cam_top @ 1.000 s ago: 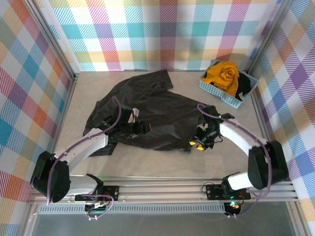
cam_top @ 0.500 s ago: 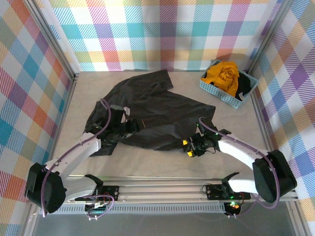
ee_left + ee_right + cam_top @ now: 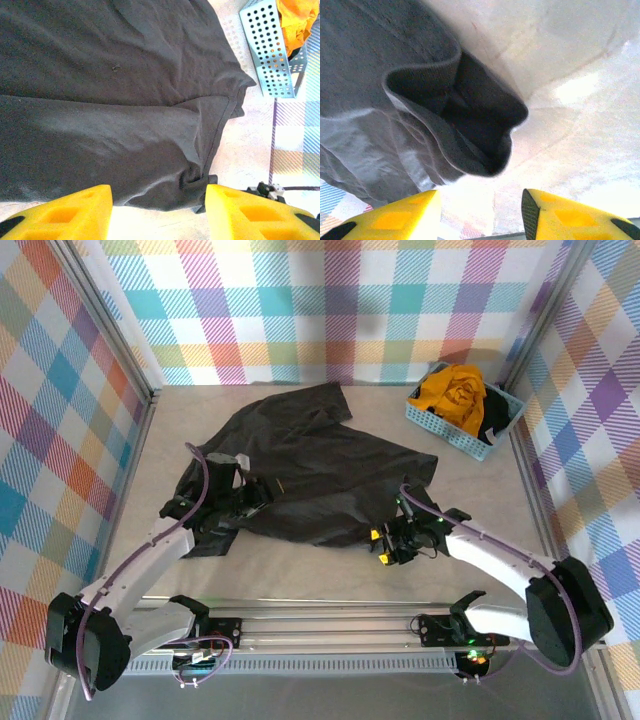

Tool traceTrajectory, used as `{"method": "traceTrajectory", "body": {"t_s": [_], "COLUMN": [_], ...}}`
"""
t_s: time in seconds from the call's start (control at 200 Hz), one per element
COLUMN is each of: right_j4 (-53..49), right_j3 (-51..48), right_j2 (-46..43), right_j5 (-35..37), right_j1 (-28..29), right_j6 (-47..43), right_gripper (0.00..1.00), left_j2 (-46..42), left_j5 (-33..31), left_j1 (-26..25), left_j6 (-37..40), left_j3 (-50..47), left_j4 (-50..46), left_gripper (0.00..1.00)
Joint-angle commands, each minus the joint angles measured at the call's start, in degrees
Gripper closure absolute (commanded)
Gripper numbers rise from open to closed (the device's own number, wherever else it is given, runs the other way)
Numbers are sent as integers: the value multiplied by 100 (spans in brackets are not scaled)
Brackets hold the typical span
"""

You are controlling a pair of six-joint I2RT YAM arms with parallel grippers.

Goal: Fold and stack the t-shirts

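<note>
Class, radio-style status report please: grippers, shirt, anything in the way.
Left gripper open over black t-shirt, near edge. Right gripper open at its near-right corner. Shirt unfolded, rumpled. Yellow t-shirt in basket, out of the way.

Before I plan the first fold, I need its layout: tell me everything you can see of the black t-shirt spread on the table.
The black t-shirt is charcoal, soft matte knit, lying unfolded and rumpled on the table, one part reaching toward the far wall. A long crease crosses its body; a stitched-edged opening gapes at its near right corner. It lies apart from the basket. The left fingers and right fingers stand open by its near hem, gripping nothing.
</note>
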Motion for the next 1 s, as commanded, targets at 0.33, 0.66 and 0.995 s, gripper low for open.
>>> {"method": "traceTrajectory", "body": {"t_s": [0.33, 0.66, 0.995], "right_j4": [1092, -826, -1432], "right_j3": [-236, -519, -364], "right_j2": [911, -312, -391], "right_j5": [586, 1012, 612], "right_j1": [167, -728, -2830], "right_j6": [1610, 227, -2443], "right_gripper": [54, 100, 100], "left_j2": [-99, -226, -34], "left_j5": [3, -114, -1115], "left_j1": [65, 90, 679], "left_j6": [32, 4, -87], "left_j3": [-111, -225, 22], "left_j4": [-104, -383, -2020], "left_gripper": [48, 48, 46]}}
